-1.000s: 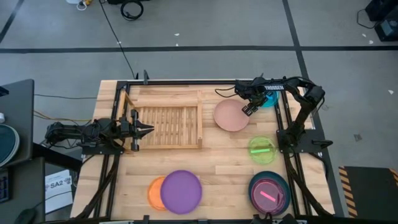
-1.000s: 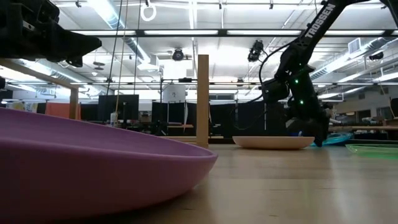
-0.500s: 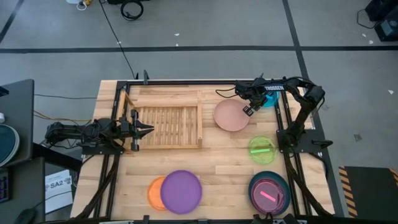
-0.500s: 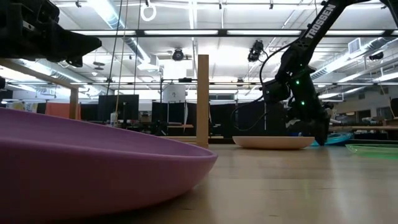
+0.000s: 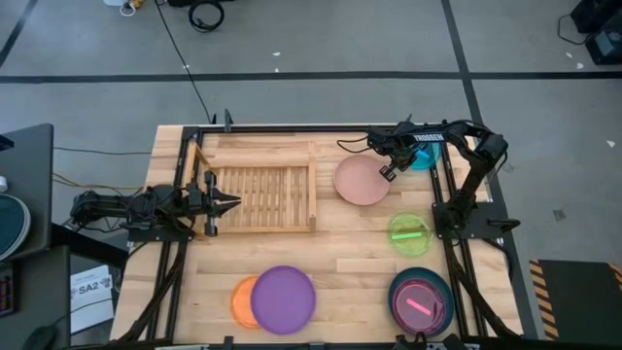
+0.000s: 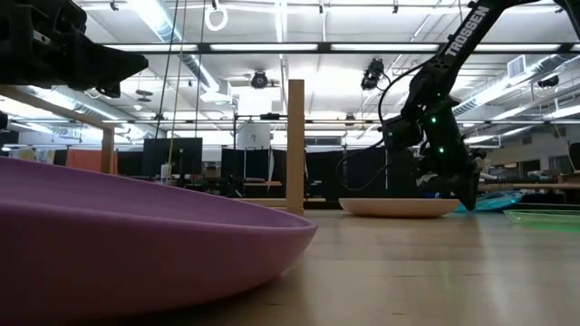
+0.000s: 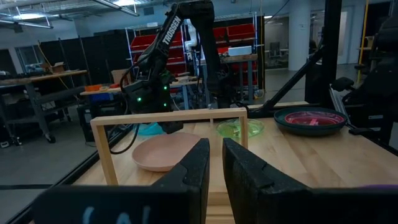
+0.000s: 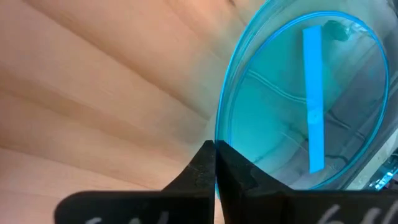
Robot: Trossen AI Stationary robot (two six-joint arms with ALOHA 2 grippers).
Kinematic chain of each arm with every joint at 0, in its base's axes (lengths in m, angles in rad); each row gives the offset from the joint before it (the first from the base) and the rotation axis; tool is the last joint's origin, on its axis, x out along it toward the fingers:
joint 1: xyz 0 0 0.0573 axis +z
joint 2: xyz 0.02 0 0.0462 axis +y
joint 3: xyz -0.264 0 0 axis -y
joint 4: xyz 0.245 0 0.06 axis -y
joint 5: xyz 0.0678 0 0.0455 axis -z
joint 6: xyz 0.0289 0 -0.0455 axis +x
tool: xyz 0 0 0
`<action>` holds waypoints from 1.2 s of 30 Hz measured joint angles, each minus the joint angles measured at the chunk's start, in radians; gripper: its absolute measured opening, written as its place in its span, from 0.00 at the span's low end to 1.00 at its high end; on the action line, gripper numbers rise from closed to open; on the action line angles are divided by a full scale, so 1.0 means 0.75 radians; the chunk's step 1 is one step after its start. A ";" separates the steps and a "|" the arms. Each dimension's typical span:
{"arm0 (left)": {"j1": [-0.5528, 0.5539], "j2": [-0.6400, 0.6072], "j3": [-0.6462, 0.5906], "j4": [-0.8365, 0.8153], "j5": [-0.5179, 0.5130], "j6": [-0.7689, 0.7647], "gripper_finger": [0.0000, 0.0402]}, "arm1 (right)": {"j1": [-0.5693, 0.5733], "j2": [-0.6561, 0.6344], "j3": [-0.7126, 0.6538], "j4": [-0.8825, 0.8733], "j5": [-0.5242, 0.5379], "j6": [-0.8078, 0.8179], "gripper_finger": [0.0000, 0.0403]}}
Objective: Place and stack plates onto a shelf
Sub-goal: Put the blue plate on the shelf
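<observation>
The right hand (image 5: pixel 387 173) pinches shut at the near rim of the blue plate, beside the pink plate; grip unconfirmed. Next: lift it to the shelf (image 5: pixel 260 195), where the left hand (image 5: pixel 228 202) waits, narrow

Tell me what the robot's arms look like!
Both arms are dark, almost black, built from thin jointed tubes. The right arm has white letters spelling TROSSEN down its side, a small green light near the wrist and a black cable looping beside it. The left arm looks just as dark. Each ends in a gripper, like the left gripper, with two flat, black, blocky fingers.
</observation>
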 joint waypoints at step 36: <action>0.000 0.000 0.000 0.000 0.000 0.001 0.13 | 0.126 0.000 0.869 -0.357 0.032 -0.282 0.01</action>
